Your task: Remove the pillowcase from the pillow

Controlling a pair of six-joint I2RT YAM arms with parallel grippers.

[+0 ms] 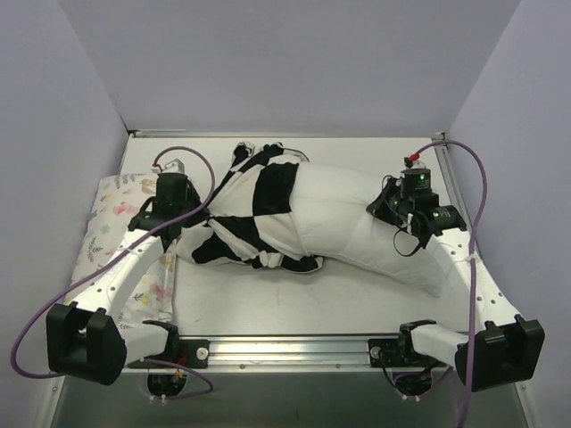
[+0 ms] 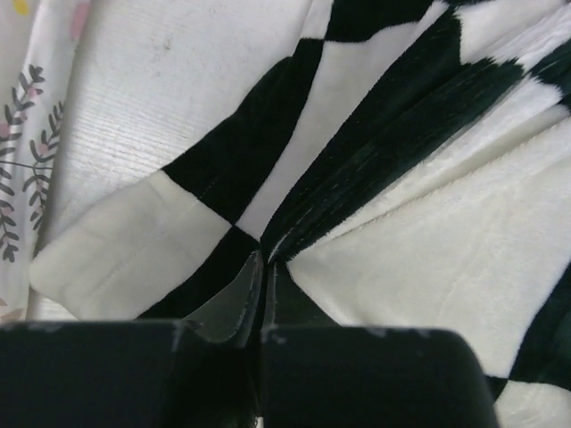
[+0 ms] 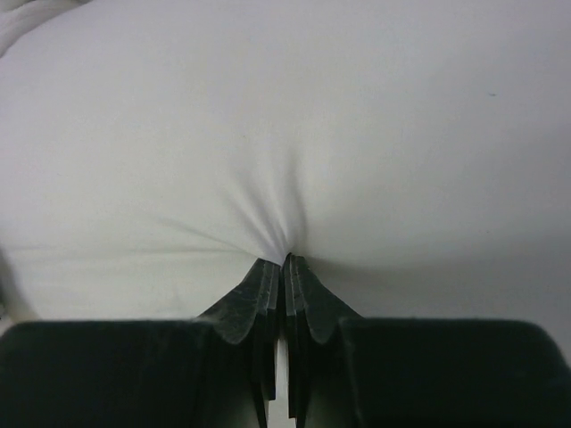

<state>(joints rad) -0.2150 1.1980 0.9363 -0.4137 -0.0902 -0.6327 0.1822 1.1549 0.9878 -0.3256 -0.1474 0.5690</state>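
Observation:
The black and white checked pillowcase covers the left part of the plain white pillow, which lies across the table, its right part bare. My left gripper is shut on a gathered fold of the pillowcase at its left end; the jaws pinch the cloth where folds meet. My right gripper is shut on the pillow, pinching its white fabric into creases at the fingertips.
A pastel floral-print pillow lies at the table's left edge, under my left arm; its edge shows in the left wrist view. Grey walls enclose the table on three sides. A metal rail runs along the near edge.

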